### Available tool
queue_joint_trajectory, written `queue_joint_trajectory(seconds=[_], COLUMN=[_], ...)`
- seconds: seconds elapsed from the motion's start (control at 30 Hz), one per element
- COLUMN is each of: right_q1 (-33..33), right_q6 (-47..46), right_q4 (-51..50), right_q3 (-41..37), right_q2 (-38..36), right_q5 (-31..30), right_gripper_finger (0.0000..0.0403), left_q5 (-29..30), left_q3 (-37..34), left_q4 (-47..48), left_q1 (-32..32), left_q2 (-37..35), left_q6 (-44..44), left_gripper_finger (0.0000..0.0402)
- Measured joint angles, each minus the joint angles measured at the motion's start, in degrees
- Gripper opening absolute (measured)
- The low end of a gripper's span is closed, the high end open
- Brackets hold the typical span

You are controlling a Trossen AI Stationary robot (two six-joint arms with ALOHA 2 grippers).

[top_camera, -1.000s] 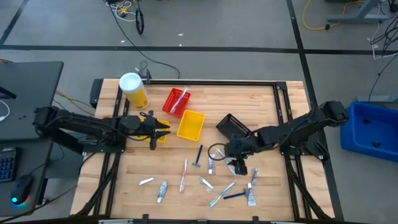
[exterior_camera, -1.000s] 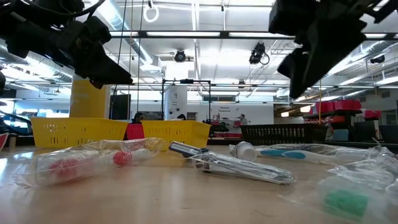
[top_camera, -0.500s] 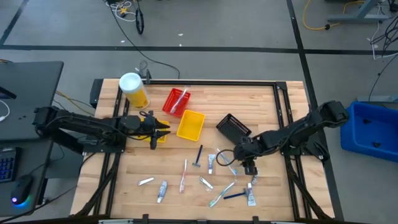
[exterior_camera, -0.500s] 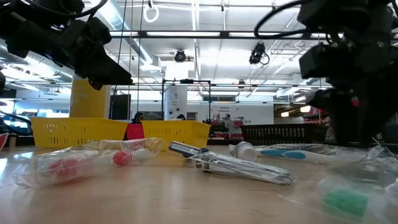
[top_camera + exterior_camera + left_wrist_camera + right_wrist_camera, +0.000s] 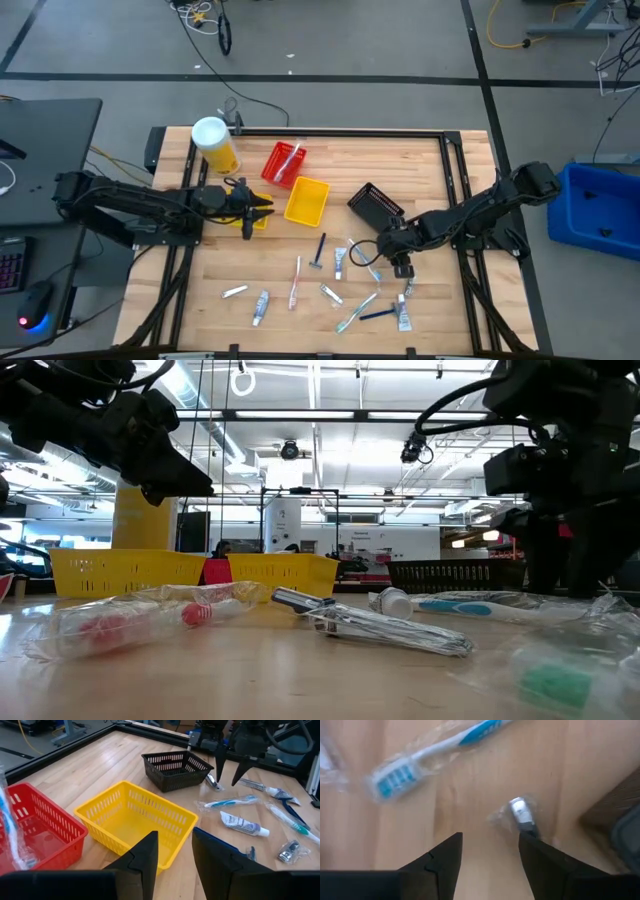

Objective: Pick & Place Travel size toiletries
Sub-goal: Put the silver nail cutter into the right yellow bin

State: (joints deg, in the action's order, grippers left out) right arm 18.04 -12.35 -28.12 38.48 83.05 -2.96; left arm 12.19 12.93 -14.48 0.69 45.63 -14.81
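Observation:
The toiletries (image 5: 330, 285) lie loose on the wood across the near middle of the table: wrapped toothbrushes, small white tubes and razors. My right gripper (image 5: 401, 268) points down, open, just above the table among them. In its wrist view (image 5: 490, 840) a wrapped nail clipper lies just beyond one fingertip and a blue toothbrush (image 5: 420, 760) farther off. My left gripper (image 5: 268, 205) waits open and level at the table's left, beside the yellow bin (image 5: 306, 200); its wrist view (image 5: 175, 842) looks over that bin toward the right gripper (image 5: 230, 765).
A red bin (image 5: 283, 163) holding a wrapped toothbrush (image 5: 12, 835), the yellow bin (image 5: 135, 820) and a black bin (image 5: 375, 205) stand in a row mid-table. A second small yellow bin (image 5: 258, 222) sits under the left gripper. A yellow canister (image 5: 215, 145) stands at the far left.
My right gripper has come down toward the table and shifted slightly toward the table's right edge, ending low among the toiletries; it stays open. The left arm has kept still.

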Motion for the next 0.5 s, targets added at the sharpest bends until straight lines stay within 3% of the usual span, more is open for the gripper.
queue_joint_trajectory(seconds=[0.17, 0.5], right_q1=[0.0, -2.3], right_q6=[1.5, 1.3], right_q4=[0.0, -1.1], right_q3=[0.0, -0.8], right_q2=[0.0, 0.0], right_q5=[-5.6, -5.6], right_gripper_finger=[0.0226, 0.0240], left_q5=[0.7, 0.7], left_q3=[0.0, 0.0], left_q4=[0.0, 0.0], left_q1=[0.0, 0.0], left_q2=[0.0, 0.0], left_q6=[0.0, 0.0], left_gripper_finger=[0.0127, 0.0127])
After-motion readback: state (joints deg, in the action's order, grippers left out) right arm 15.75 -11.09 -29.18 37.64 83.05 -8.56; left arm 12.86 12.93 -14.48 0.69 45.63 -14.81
